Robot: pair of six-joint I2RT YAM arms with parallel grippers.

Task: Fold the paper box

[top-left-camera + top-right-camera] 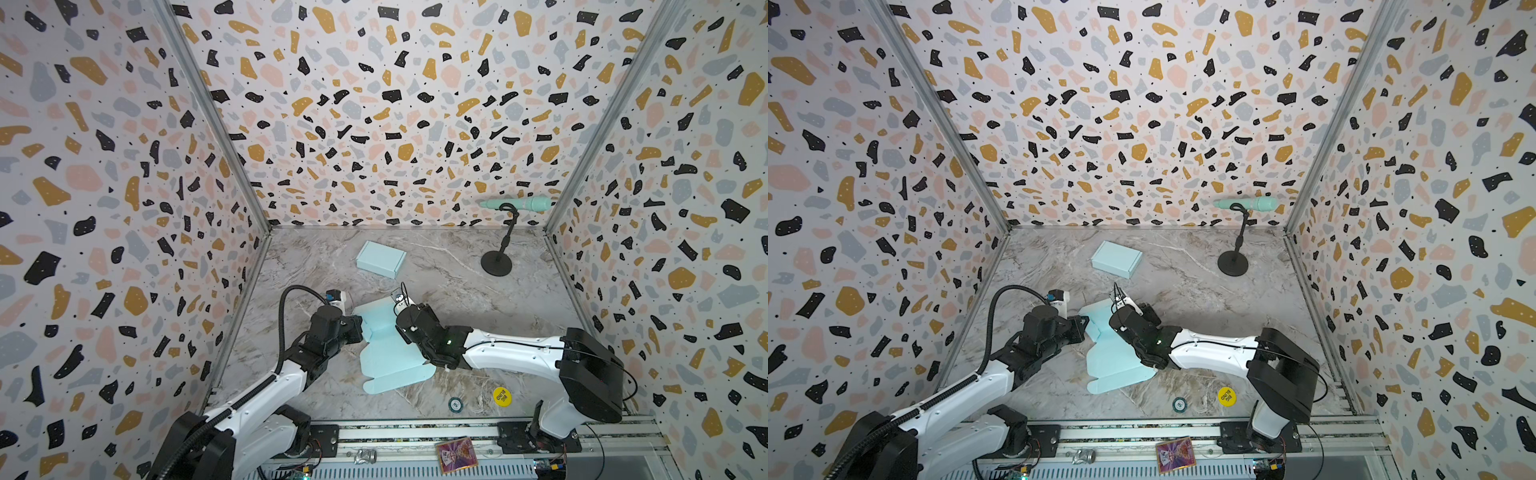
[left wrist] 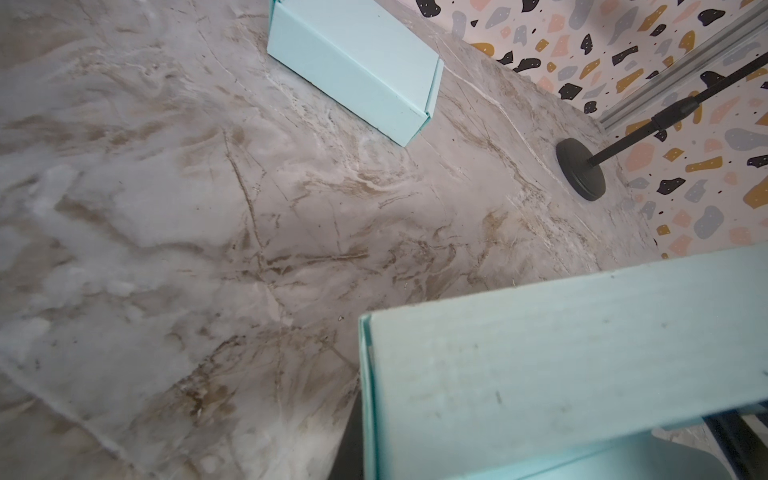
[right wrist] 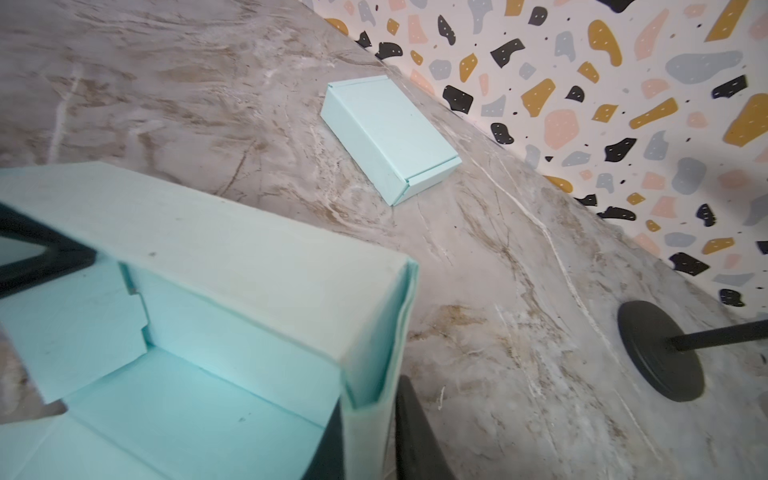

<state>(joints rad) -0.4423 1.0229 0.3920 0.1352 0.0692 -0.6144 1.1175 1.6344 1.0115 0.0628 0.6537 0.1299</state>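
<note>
Find paper box [image 1: 388,357] at near centre of bench [image 1: 457,291], half erected, with lid panel flat toward the near edge. Judge as light, thin card: stiff across panels, weak at creases, easily dented or dragged. Hold by the upright side walls. See left gripper [image 1: 360,328] clamped shut on left wall, right gripper [image 3: 370,436] straddling right wall, one finger inside, one outside. Expect open room right and far; keep off finished box [image 1: 381,259] far, stand [image 1: 496,262] far right, yellow disc [image 1: 501,396] near right.
</note>
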